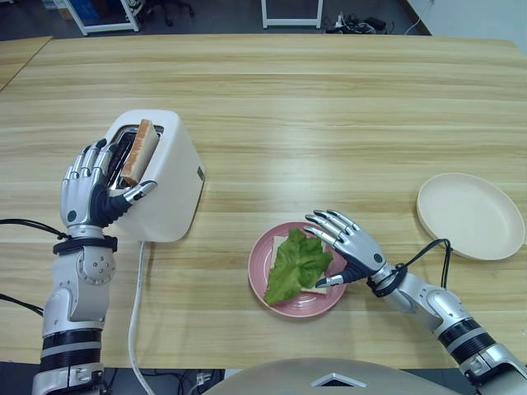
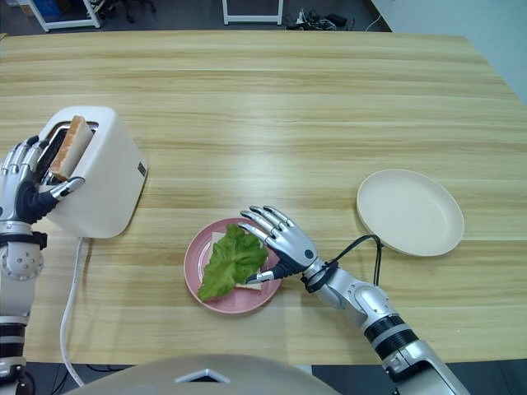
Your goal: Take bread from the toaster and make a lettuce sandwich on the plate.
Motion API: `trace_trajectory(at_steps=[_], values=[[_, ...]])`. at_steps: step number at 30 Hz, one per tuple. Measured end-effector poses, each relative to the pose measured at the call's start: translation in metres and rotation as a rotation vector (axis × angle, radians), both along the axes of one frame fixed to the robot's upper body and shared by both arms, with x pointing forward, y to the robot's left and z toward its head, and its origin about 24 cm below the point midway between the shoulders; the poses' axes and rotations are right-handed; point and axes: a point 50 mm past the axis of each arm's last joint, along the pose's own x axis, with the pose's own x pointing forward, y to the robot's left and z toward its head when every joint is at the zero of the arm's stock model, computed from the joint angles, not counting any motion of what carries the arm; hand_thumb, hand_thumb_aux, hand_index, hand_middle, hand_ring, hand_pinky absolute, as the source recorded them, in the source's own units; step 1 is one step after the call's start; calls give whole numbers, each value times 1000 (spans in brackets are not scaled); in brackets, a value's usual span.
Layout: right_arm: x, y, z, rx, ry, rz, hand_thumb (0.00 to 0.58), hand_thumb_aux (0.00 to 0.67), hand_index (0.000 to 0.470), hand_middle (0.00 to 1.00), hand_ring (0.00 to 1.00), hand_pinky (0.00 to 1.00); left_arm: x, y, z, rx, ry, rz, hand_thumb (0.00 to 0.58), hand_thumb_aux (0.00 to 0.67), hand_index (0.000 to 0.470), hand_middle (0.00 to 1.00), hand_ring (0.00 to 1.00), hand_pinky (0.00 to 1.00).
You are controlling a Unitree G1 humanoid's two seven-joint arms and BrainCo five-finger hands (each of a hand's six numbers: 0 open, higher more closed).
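The bread slice stands upright in the toaster just beside the fingers of the left hand, which is part-open and grasps nothing; judged light, stiff and crumbly, the slice warrants a gentle pinch across its exposed upper faces.

Bright, even light is falling from overhead onto the wooden table, leaving a pale sheen across its middle. The toaster is casting only a short, soft shadow at its base, and the right hand is throwing a faint one beneath itself. The floor beyond is lying dimmer.
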Motion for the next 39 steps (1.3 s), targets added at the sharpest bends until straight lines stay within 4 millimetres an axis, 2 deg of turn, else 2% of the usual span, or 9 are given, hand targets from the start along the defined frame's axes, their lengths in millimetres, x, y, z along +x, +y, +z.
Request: trace_trajectory(at_steps=[2,11,12,13,14,24,29,34,39], values=[[0,0,0,0,0,-1,0,0,0,16,16,16,2,2,9,34,4,-4,580,670,470,0,0,0],[-3,1,-2,11,8,-2,0,0,0,12,12,12,11,-5,20,87,18,-82,580,670,470,8,8,8],[-4,1,-2,13,9,-2,0,0,0,12,12,12,11,-5,19,87,19,-86,580,670,470,137,137,137],[-4,1,-3,16,10,-3,0,0,0,16,16,16,12,-5,18,81,17,-94,580,670,470,961,961,961],[-4,1,-3,19,9,-3,0,0,0,12,12,12,12,-6,18,77,1,-99,580,670,470,1000,1000,1000],[-3,1,-6,39,3,-24,0,0,0,16,16,16,17,-11,41,-6,-543,-5,580,670,470,1000,1000,1000],[-1,0,-6,44,-17,-46,0,0,0,16,16,16,6,-44,65,-166,-833,-179,580,670,470,1000,1000,1000],[6,0,4,150,-116,-127,0,0,0,0,0,0,-3,-113,37,-545,-551,-612,580,670,470,1000,1000,1000],[11,-2,36,375,-282,-167,0,0,0,0,0,0,-22,-159,-24,-855,-46,-830,580,670,470,1000,1000,1000]])
